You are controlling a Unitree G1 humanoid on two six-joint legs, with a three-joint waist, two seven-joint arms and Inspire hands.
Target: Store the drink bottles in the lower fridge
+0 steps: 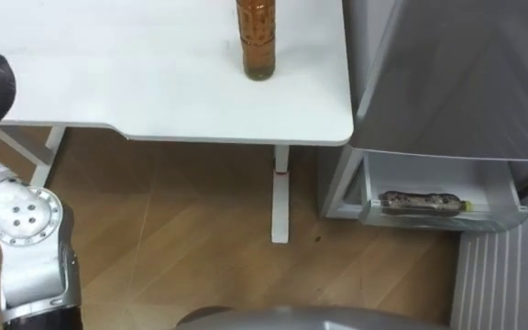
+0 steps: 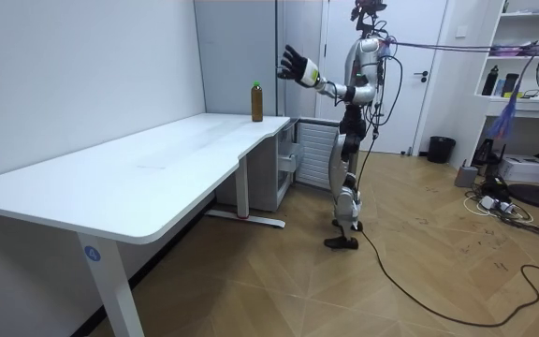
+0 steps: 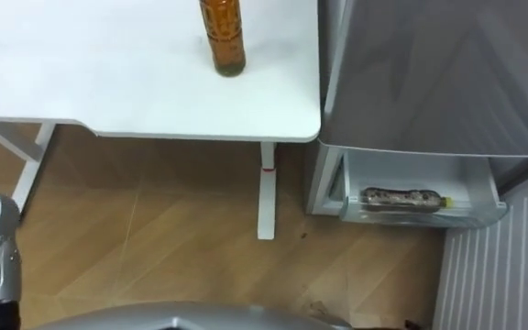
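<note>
A brown drink bottle (image 1: 257, 41) stands upright at the top centre of the left eye view, on the white bench (image 1: 108, 82) near its right corner. A second bottle (image 1: 420, 203) lies on its side in the open lower fridge drawer (image 1: 447, 220) at the lower right. In the room view's upper middle, the left robot hand (image 2: 293, 65) is raised above the bench's end, near the upright bottle, with fingers spread apart and holding nothing.
</note>
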